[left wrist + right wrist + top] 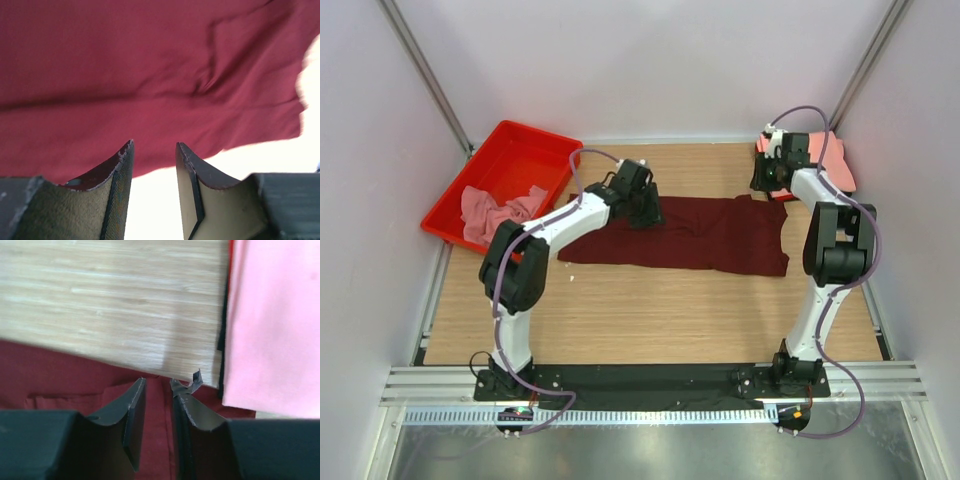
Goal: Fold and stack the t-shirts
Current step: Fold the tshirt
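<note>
A dark maroon t-shirt (700, 235) lies spread across the middle of the wooden table. My left gripper (645, 212) hovers over the middle of the shirt. In the left wrist view the left gripper (154, 145) is open with nothing between its fingers, and the maroon cloth (150, 75) lies just beyond the tips. My right gripper (770, 187) is at the shirt's far right corner. In the right wrist view its jaws (158, 382) stand a little apart, with maroon cloth (50, 375) showing under the gap. A folded pink t-shirt (275, 325) lies right beside it.
The red tray (505, 135) sits at the back left with a crumpled dusty pink t-shirt (495, 212) in it. The folded pink stack (838, 165) rests at the back right corner by the wall. Bare wood (125, 300) lies beyond the maroon shirt.
</note>
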`<state>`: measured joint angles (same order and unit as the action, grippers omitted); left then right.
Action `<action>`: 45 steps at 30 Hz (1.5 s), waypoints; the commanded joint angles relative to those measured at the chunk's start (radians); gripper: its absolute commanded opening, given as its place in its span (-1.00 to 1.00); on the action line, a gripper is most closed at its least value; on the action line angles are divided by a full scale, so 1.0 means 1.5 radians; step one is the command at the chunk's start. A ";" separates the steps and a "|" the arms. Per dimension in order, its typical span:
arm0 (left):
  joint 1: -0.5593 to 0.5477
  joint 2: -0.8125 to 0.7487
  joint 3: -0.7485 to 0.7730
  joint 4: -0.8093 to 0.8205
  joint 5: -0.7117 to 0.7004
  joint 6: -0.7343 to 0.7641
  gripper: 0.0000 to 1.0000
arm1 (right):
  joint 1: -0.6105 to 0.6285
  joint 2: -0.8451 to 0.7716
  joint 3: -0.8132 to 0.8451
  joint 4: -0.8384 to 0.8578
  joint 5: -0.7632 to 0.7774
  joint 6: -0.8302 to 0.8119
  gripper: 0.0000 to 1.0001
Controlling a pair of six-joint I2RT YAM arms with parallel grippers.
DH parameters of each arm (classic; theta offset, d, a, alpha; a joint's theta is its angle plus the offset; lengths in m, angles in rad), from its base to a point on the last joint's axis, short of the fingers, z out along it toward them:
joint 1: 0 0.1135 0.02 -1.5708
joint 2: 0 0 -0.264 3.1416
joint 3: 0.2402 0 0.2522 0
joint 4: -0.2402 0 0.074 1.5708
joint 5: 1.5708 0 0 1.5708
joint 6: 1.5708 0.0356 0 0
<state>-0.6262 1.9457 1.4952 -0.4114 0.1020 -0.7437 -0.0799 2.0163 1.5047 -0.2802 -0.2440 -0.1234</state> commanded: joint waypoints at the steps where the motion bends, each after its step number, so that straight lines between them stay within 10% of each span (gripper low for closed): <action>1: -0.001 0.031 0.079 0.021 0.007 0.017 -0.19 | 0.009 -0.048 0.045 -0.028 0.068 0.109 -0.35; 17: -0.039 0.283 0.343 0.091 0.040 -0.007 -0.25 | 0.186 -0.299 -0.141 -0.161 0.230 0.386 -0.36; 45: -0.066 0.396 0.448 0.088 -0.037 -0.029 -0.45 | 0.187 -0.472 -0.272 -0.105 0.196 0.377 -0.37</action>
<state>-0.7288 2.5298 2.1208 -0.2958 0.0536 -0.7856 0.2001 1.3396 1.0943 -0.4755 0.0547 0.4435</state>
